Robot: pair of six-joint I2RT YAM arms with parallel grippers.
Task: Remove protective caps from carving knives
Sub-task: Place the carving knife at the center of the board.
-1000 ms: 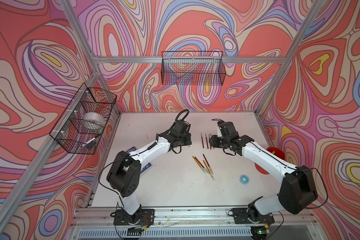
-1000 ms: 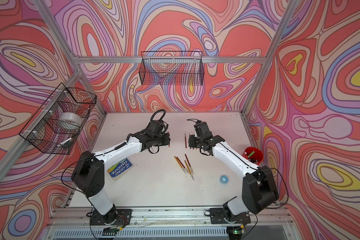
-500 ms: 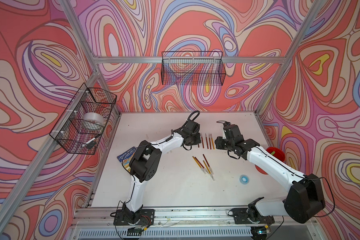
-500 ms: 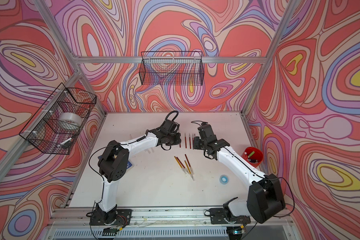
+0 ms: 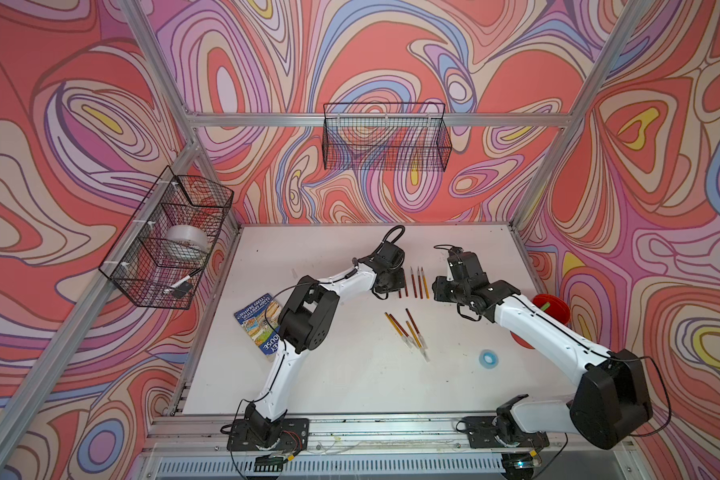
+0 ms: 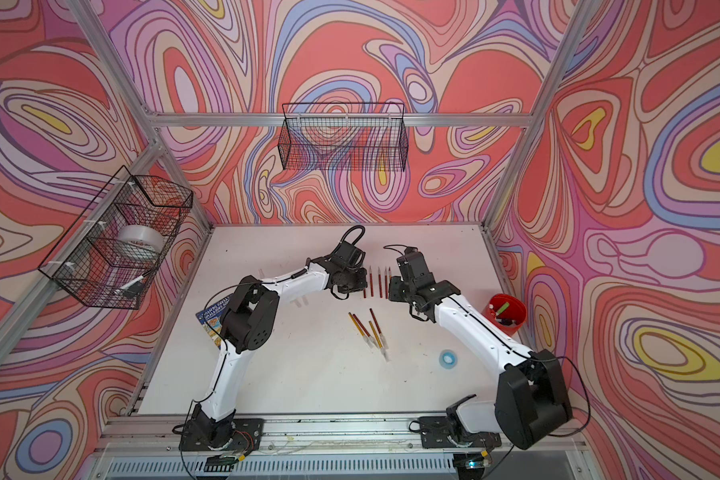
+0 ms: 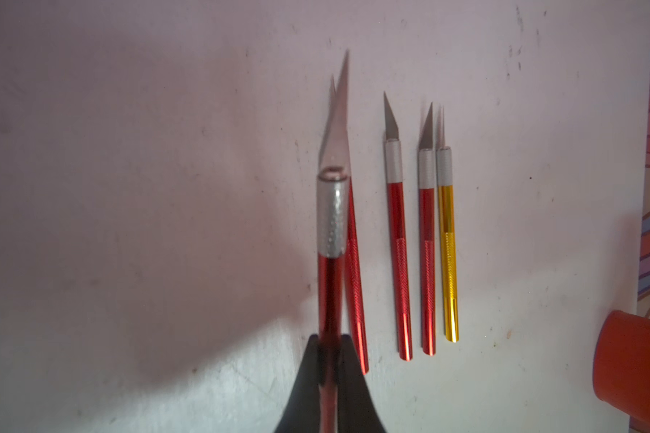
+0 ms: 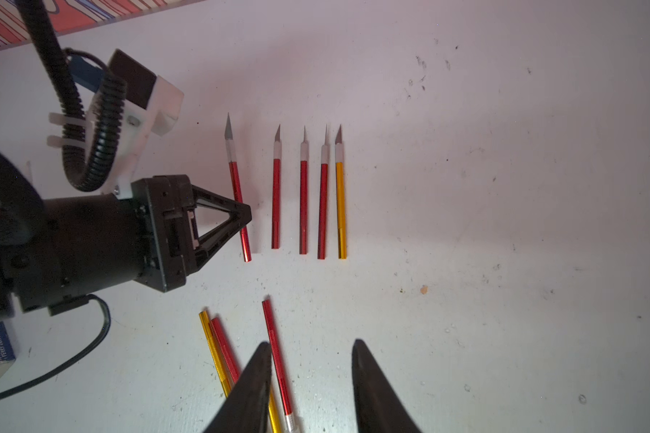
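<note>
At far centre, found left gripper (image 7: 329, 348) clamped on a bare-bladed red knife (image 7: 331, 225), at left end of the uncapped row (image 8: 303, 195). Found right gripper (image 8: 310, 352) partly open, empty, right of row. Judged task just past halfway. Counted five knives uncapped, held one included: four red, one yellow. Counted four in near cluster (image 5: 400, 328) with caps (image 6: 366, 340) on: two red, two yellow.

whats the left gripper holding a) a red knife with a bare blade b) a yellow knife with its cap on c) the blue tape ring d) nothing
a: in the left wrist view the left gripper is shut on a red carving knife whose grey blade is bare, with no cap on it.
</note>
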